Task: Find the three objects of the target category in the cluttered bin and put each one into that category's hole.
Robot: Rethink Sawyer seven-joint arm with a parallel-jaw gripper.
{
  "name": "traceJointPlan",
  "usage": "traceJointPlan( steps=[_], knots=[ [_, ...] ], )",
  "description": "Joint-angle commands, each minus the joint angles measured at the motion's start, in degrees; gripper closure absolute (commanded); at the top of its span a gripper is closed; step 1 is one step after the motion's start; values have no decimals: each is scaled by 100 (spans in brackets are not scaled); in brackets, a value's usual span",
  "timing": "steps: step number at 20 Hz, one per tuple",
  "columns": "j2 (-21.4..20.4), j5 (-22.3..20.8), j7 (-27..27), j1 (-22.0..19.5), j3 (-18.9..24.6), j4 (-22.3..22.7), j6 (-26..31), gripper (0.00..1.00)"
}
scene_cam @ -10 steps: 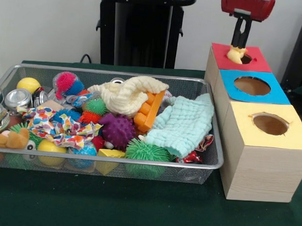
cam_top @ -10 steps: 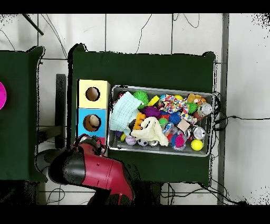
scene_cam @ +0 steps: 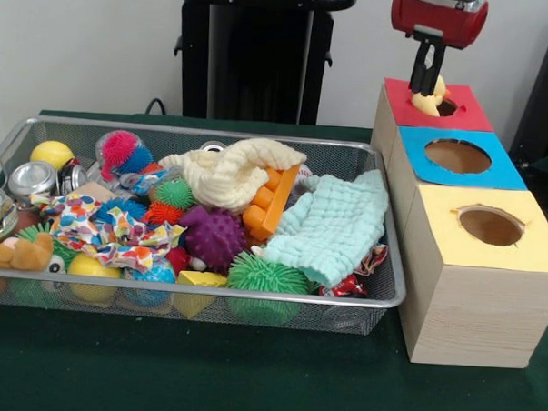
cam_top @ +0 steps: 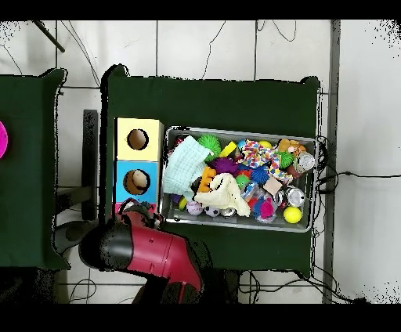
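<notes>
I'm at the drop step. Gripper [scene_cam: 428, 88] hangs off the red arm head over the red-topped box [scene_cam: 469, 116], far right in front view, w/ the pale yellow duck plush [scene_cam: 429, 101] behind the black fingers, right at the rim of the red hole. Duck sits low, resting on the box top. Jaws look shut but empty, though fingers are thin and partly overlap the toy. In the overhead view the arm covers the red box, so no check from there.

Boxes run far to near on the right: red, blue-topped box [scene_cam: 458, 157], yellow-topped box [scene_cam: 490, 226]. Overhead shows sth pale tan inside the blue hole [cam_top: 137, 182]; can't tell what it is.

Wire-mesh bin [scene_cam: 252, 296] sits left of the boxes, packed. Orange-tan plush [scene_cam: 22, 252] lies at the near left corner against the wall, beside a multicolour cloth [scene_cam: 109, 230]. Tiger not seen from here, prob buried or hidden. Also in the bin: purple spiky ball [scene_cam: 213, 237], green spiky ball [scene_cam: 266, 276], mint knitted cloth [scene_cam: 337, 226], cream knitted cloth [scene_cam: 230, 172], orange block [scene_cam: 272, 201].

My read: one plush mid-delivery, at least one left in bin. Next move, I'd push the duck into the red hole, since it looks off to the hole's left edge. Risk: soft toy snags on the rim and stays on the top instead of dropping.
</notes>
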Motion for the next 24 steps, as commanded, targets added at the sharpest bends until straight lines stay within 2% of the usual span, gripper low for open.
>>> traceJointPlan(
  steps=[1, 7, 11, 19, 24],
  knots=[
    [367, -146, 652, -297, 496, 214, -98, 100],
    [490, -186, 710, -298, 540, 480, -303, 100],
    [562, -172, 700, -442, 754, 765, -578, 100],
    [467, -93, 896, -122, 558, 786, -381, 100],
    [609, -72, 888, -263, 770, 974, -735, 100]
  ],
)
